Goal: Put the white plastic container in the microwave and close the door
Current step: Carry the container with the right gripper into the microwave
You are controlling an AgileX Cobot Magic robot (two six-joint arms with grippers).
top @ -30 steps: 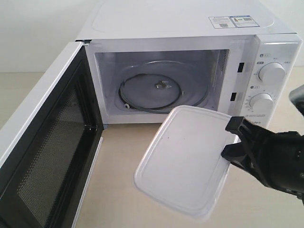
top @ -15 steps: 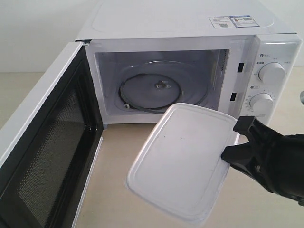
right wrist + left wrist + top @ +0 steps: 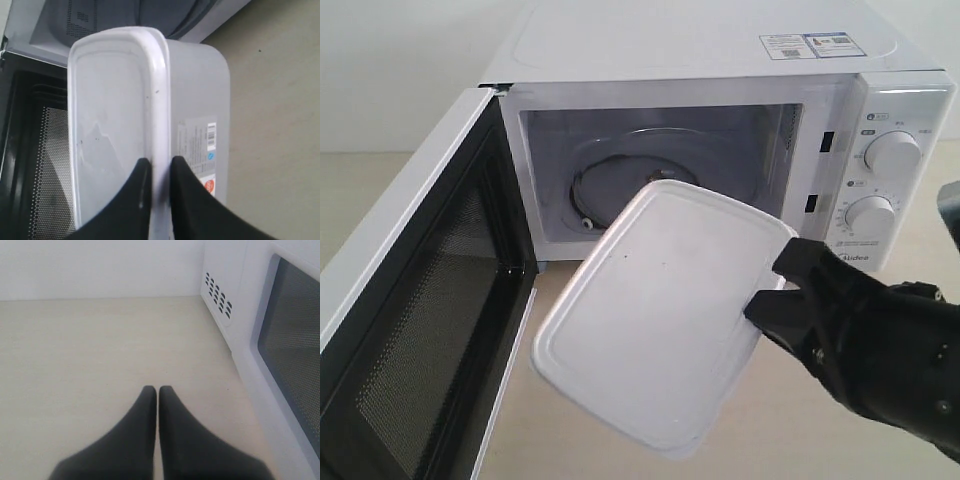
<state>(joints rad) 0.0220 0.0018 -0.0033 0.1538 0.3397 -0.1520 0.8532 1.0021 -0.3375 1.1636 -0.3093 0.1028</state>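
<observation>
The white plastic container hangs tilted in the air in front of the microwave, its far end level with the cavity opening. My right gripper is shut on the rim of its lid; the right wrist view shows the black fingers pinching that rim, with the label on the container's side. The door stands wide open at the left, mesh inner face showing. The glass turntable is partly hidden behind the container. My left gripper is shut and holds nothing, beside the door's outer face.
Two round dials sit on the microwave's right panel, just above my right arm. A sticker lies on the microwave's top. Beige tabletop stretches beneath the container and in front of the open door.
My right gripper has carried the container to the left and toward the microwave opening; it now covers part of the turntable. The door and left gripper have not visibly moved.
</observation>
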